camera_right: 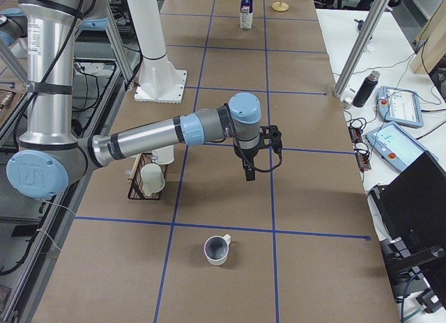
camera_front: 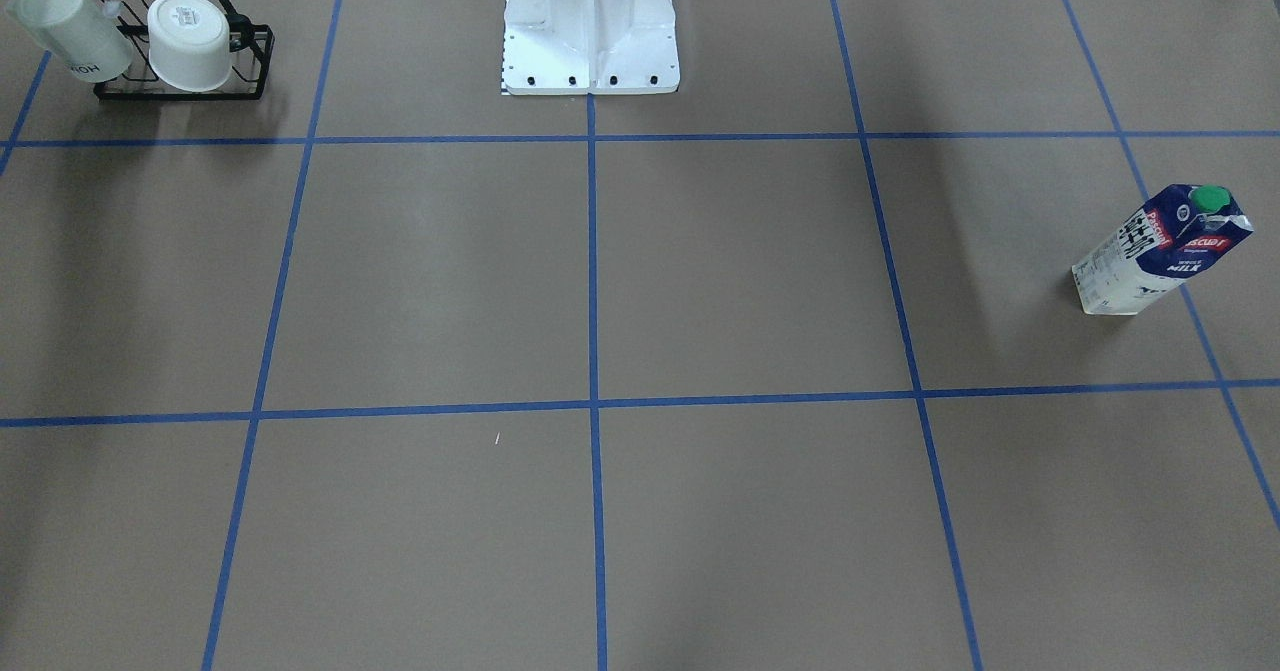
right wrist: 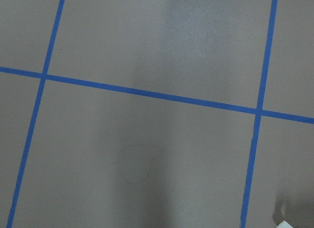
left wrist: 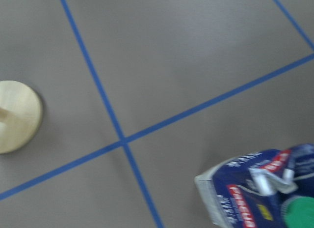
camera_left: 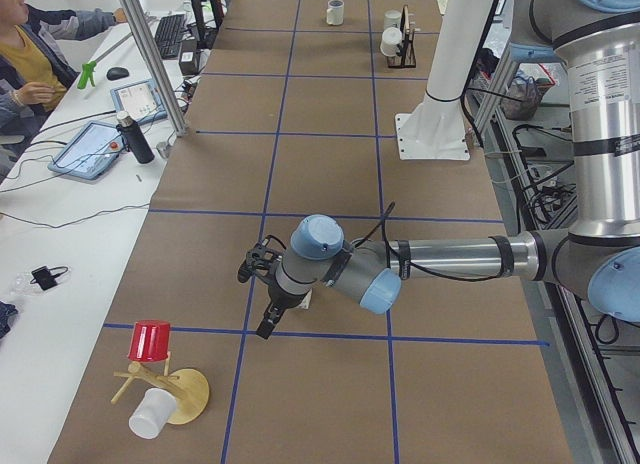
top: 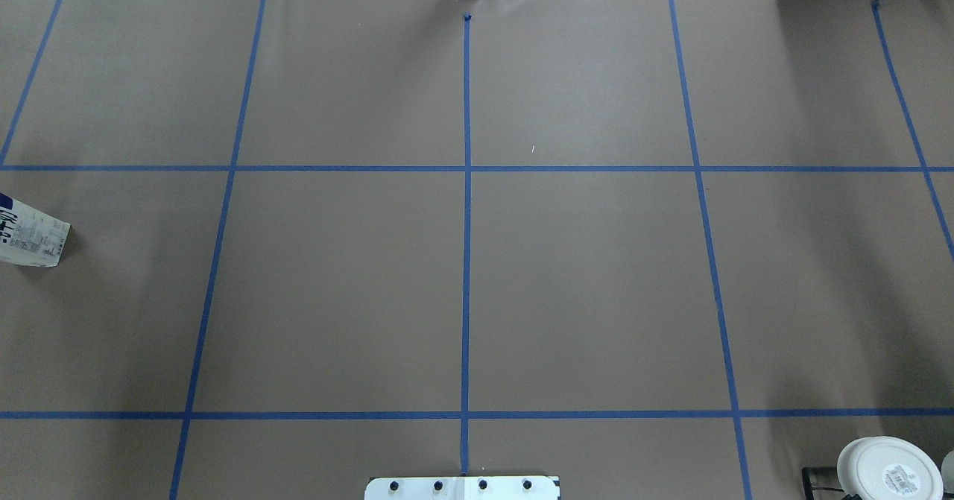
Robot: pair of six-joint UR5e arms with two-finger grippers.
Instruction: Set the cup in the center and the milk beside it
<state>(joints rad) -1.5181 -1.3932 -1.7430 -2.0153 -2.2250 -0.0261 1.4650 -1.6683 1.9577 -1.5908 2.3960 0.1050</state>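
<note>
The milk carton (camera_front: pixel 1160 251) stands upright near the table's left end, also in the overhead view (top: pixel 30 233), the exterior right view (camera_right: pixel 246 11) and the left wrist view (left wrist: pixel 260 191). The cup (camera_right: pixel 217 250) stands upright near the table's right end, small in the exterior left view (camera_left: pixel 335 11). The center crossing (camera_front: pixel 593 404) is bare, as the overhead view (top: pixel 466 168) shows. My left gripper (camera_left: pixel 265 327) hangs just above the carton. My right gripper (camera_right: pixel 249 175) hovers over the table, short of the cup. Both grippers are open.
A black wire rack (camera_front: pixel 185 56) holds two other white mugs near my right side (camera_right: pixel 146 177). A wooden mug tree (camera_left: pixel 165 384) with a red cup (camera_left: pixel 150 339) stands at the left end. The white robot base (camera_front: pixel 590 31) sits at the table's edge.
</note>
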